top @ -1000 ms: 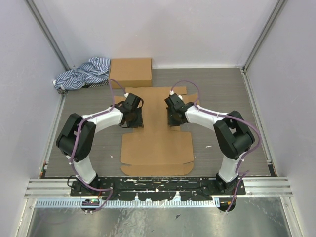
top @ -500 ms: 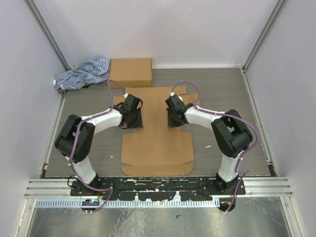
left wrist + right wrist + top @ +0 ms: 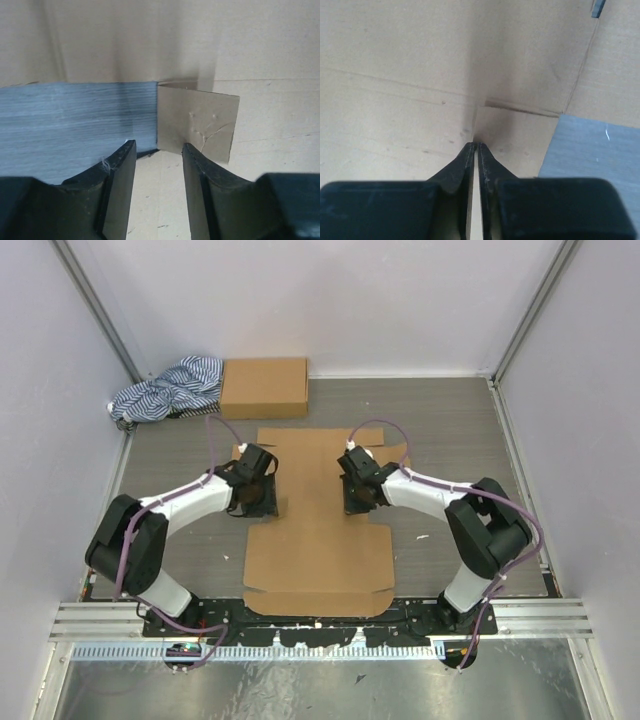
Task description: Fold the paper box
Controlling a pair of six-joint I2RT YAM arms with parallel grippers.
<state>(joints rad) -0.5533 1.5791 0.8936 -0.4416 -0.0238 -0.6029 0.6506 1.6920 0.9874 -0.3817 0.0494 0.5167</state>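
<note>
Two grippers sit low over the middle of the paper box (image 3: 318,540), which lies unfolded and flat on the grey table (image 3: 450,440). Its broad panel is near the arm bases and its narrower part reaches toward the far side.

The left gripper (image 3: 258,502) is at the sheet's left edge with its jaws parted and nothing clamped. In its wrist view, a small tab (image 3: 197,127) stands tilted up off the sheet just past the fingertips. The right gripper (image 3: 475,146) is at the notch on the right edge with its fingers pressed together. Nothing shows between them, and the tips point down at the cardboard beside a crease.

The sheet looks light and thin — stiff across each panel, but likely to hinge readily along the scored lines. Being so light, it will probably skate on the smooth table if it is pushed from one side only. The slits and small tabs look like the weak spots, liable to crumple or tear under a hard pinch.

The best hold is probably a side flap's free edge, gripped close to its crease — while the other gripper pins the centre panel.
</note>
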